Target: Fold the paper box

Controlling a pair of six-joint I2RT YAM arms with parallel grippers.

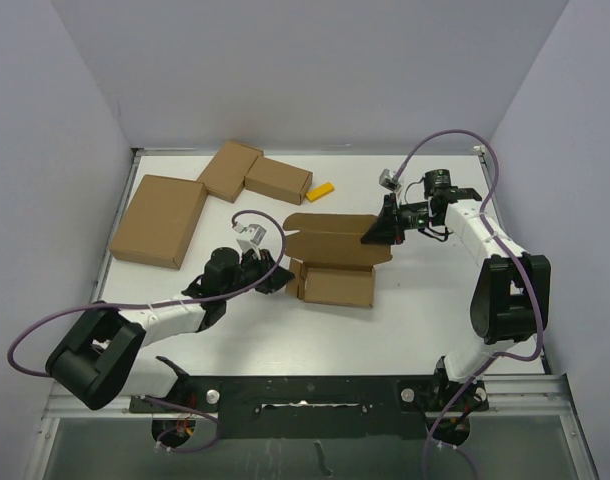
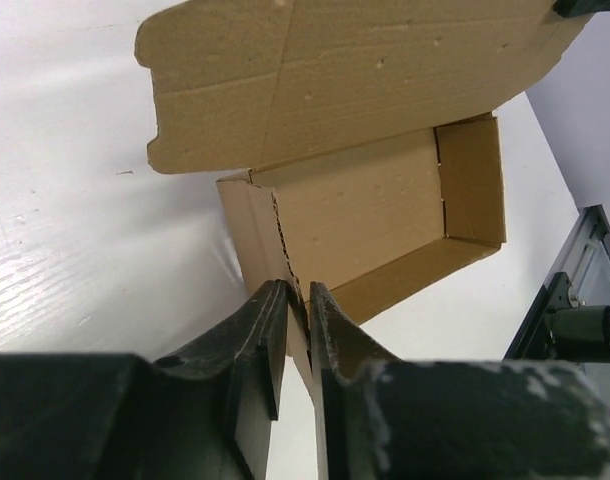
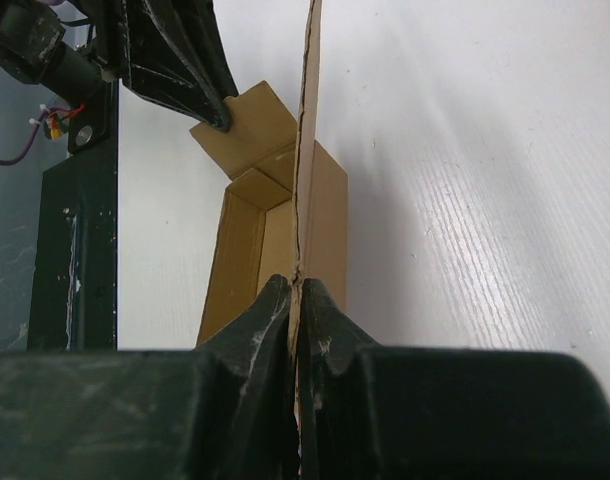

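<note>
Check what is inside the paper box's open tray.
Nothing visible: the paper box shows only bare cardboard floor and walls. The left pincer straddling the near wall covers that corner, so that bit cannot be checked.

No readable text, labels, numbers anywhere.

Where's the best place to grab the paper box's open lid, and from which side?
Pinch the lid at its free right edge, coming edge-on from the right: it is a thin raised sheet, so one finger fits each face, as the right gripper shows.
</note>
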